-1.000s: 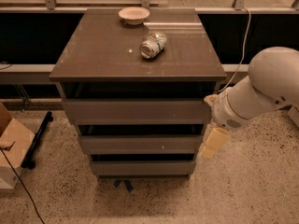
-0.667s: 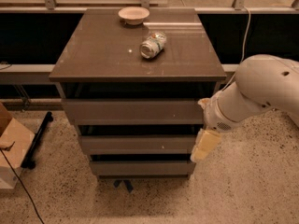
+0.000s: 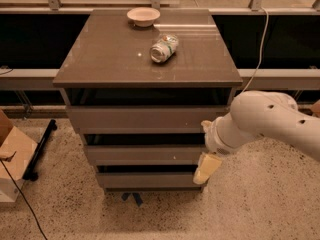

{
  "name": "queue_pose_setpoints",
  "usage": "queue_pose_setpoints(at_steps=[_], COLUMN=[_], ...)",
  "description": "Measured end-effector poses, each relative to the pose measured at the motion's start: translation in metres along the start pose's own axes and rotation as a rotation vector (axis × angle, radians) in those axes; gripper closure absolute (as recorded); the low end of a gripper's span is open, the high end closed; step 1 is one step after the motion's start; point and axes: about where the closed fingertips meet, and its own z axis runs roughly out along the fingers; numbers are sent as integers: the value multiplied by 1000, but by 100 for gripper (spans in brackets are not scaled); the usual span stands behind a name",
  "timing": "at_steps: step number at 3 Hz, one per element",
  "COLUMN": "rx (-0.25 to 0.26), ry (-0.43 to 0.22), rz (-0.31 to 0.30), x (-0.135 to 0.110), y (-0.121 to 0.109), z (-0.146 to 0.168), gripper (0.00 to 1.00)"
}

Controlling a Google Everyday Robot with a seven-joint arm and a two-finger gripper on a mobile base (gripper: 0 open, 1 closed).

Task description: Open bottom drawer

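The grey-brown cabinet has three handleless drawer fronts stacked under its top. The bottom drawer [image 3: 145, 180] is the lowest and narrowest front, near the floor, and looks shut. My gripper [image 3: 205, 170] hangs from the white arm [image 3: 260, 121] at the cabinet's right front. Its pale tip sits at the right end of the gap above the bottom drawer, over the drawer's top right corner.
A bowl [image 3: 143, 16] and a tipped can [image 3: 163, 48] lie on the cabinet top [image 3: 100, 59]. A cardboard box [image 3: 12, 159] and a black bar [image 3: 40, 149] stand on the floor to the left. A cable [image 3: 257, 49] hangs behind on the right.
My arm has moved left and down. The gripper has gone from beside the middle drawer's right end to the bottom drawer's top right corner.
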Motion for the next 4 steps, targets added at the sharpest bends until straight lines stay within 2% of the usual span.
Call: queue_pose_setpoints(at_steps=[1,3,4], rx=[-9,-33,-107], ry=[-37,-94,-143], rz=[27,114,279], x=[13,48,82], y=[9,10,13], z=[47,130,187], gripper=[0,0,0])
